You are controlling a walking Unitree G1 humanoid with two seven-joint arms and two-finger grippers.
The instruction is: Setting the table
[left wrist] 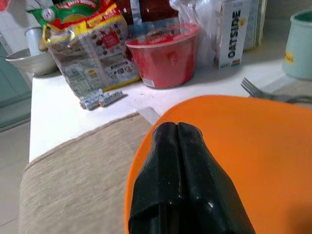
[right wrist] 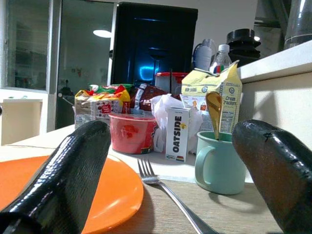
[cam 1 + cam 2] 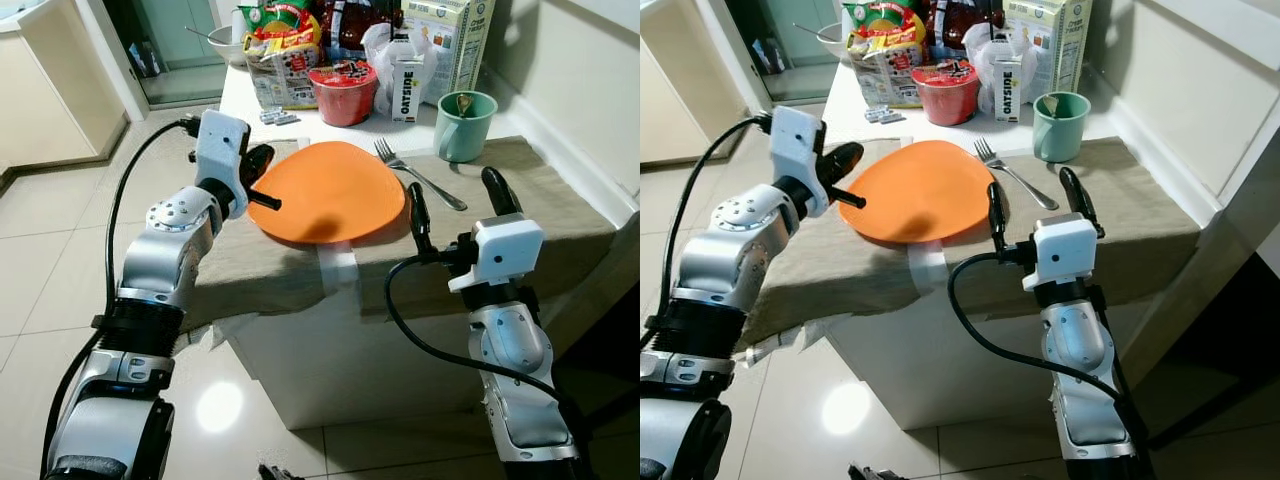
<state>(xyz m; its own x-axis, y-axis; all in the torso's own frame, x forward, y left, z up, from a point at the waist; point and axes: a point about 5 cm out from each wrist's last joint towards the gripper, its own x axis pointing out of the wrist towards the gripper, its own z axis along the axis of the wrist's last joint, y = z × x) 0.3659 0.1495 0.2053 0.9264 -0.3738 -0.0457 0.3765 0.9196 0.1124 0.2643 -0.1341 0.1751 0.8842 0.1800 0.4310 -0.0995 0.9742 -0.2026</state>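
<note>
We are seeing two silver metal arms, each ending in a white boxy wrist housing. The left tool (image 3: 262,178) is showing two glossy black fingers (image 1: 180,180) of smooth, rounded plastic. The right tool (image 3: 458,205) is showing long, tapering black fingers (image 2: 63,180). A thick black cable is looping out from each white housing. Round silver joints dotted with small screws are showing on the left arm, with black ribbed rings below them.

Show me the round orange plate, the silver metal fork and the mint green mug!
round orange plate (image 3: 335,190), left eye view, bare middle of the plate.
silver metal fork (image 3: 425,180), left eye view, on its handle.
mint green mug (image 3: 1059,130), right eye view, on its outer wall.
</note>
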